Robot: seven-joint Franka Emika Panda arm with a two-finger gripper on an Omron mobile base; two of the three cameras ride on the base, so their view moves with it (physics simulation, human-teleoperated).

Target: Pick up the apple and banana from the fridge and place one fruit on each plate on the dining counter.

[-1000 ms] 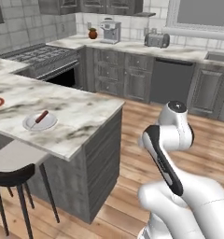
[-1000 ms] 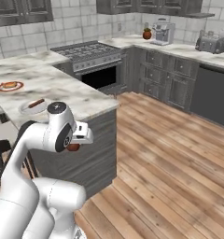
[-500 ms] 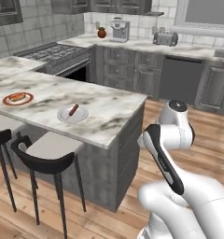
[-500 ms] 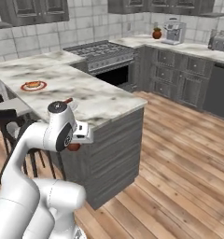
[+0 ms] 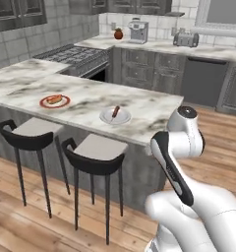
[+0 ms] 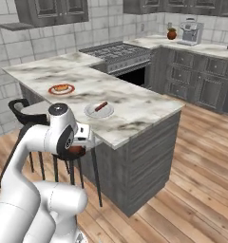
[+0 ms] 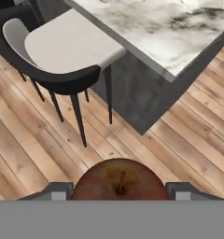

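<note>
Fingers (image 7: 58,190) pinching the apple (image 7: 119,182) I think, edge of view; I could clip the stool (image 7: 62,51) beside the dining counter (image 7: 179,32) and drop it

apple (image 7: 119,184): dark red, stem facing camera, in pincer (image 7: 119,190) | plates: grey-white (image 5: 115,115), red-rimmed (image 5: 54,101), apart on dining counter (image 5: 154,110)

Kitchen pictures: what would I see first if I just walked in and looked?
First the big white robot arm, with a dark red apple pinched in its gripper low beside the dining counter. Then the two plates on that marble top: the red-rimmed plate holds a brown roll, the plain plate holds a thin red-brown stick. Two black stools with pale seats stand along the counter.
</note>
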